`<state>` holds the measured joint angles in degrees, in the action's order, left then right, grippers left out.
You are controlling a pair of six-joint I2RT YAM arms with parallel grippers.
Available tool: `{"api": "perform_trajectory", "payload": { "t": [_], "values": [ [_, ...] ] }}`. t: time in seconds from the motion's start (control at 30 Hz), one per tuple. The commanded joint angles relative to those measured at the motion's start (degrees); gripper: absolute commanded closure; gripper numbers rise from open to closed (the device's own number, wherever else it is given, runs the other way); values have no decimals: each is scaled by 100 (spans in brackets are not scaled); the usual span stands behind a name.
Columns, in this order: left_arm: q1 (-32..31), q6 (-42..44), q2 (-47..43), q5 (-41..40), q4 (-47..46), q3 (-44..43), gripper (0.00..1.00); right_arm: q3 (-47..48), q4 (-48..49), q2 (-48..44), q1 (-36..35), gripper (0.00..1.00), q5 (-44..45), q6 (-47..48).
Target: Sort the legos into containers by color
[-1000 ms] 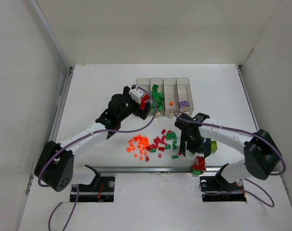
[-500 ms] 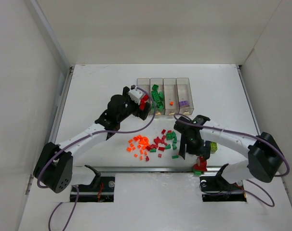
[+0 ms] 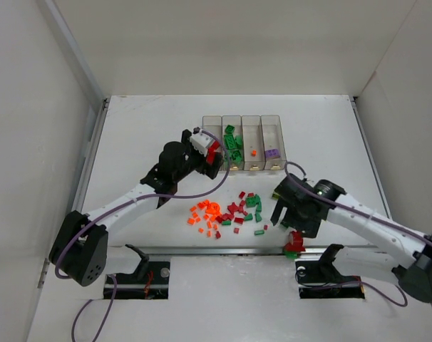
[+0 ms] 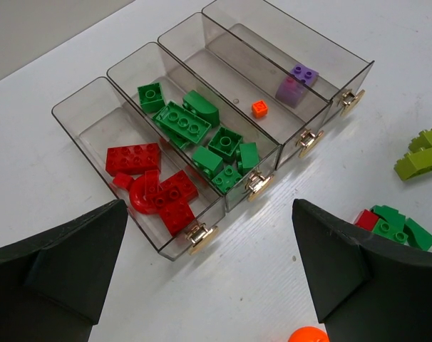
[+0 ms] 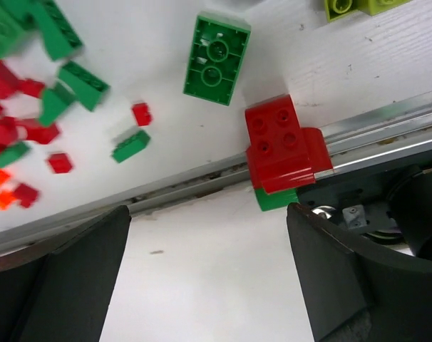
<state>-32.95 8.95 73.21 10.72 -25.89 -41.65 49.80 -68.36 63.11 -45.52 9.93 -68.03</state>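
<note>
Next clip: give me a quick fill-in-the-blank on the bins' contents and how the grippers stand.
The end bin beside the green-filled bin holds only ___ bricks.
The lone brick in the third bin along is ___.
The left gripper and right gripper both stand ___.
The brick under the red brick at the rail is ___.
Missing: red; orange; open; green.
</note>
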Motion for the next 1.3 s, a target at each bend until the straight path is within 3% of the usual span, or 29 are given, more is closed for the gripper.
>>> {"api": "perform_trajectory", "payload": {
  "t": [0.0,0.13,0.37,0.63,0.97,1.27],
  "values": [
    [-19,-122,-246,88,-338,69,0,127,-265,-667,-63,4,430,-728],
    [-19,-122,-299,88,-338,69,0,-49,-644,-784,-63,0,422,-1037],
    [-19,-235,-299,150,-451,122,0,363,-890,1254,-63,0,614,-650],
    [-19,-341,-413,211,-689,411,0,153,-1083,361,-63,0,905,-2054],
    [-19,-456,-623,158,-750,526,0,-14,-1083,-396,-63,0,905,-2390],
    [-19,-508,-729,106,-751,632,0,170,-1083,447,60,0,905,-2189]
  ]
}}
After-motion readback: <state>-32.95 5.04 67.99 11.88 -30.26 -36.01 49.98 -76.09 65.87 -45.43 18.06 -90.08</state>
